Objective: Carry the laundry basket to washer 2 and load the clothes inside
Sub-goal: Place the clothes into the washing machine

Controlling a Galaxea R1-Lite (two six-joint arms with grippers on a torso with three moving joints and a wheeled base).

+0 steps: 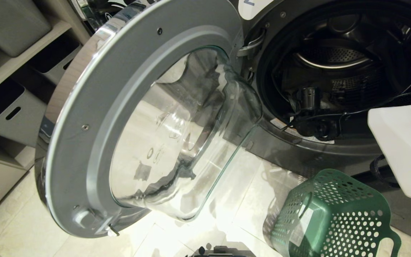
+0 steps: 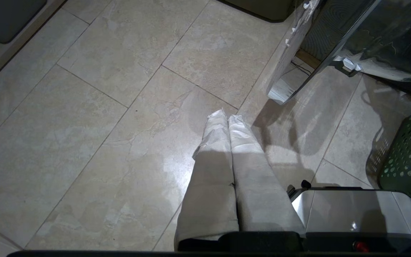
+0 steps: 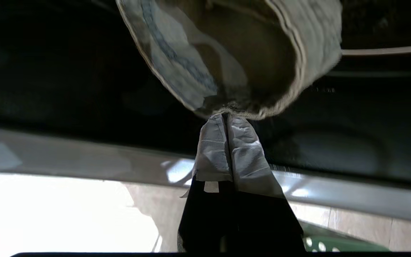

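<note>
Head view: washer 2 (image 1: 334, 142) door (image 1: 95, 121) swung wide open, drum (image 1: 337, 60) exposed. Basket (image 1: 334, 217) on floor (image 1: 23, 228) just below opening, standing upright. White right arm (image 1: 401, 146) at right edge. Grey bins (image 1: 9, 114) on shelves at left.

Left wrist view: left gripper (image 2: 227, 116) over bare floor tiles, jaws closed, nothing held; basket edge nearby.

Right wrist view: right gripper (image 3: 226, 117) at washer opening, jaws pinched on hem of clothes (image 3: 234, 53), garment hanging against dark drum interior.
</note>
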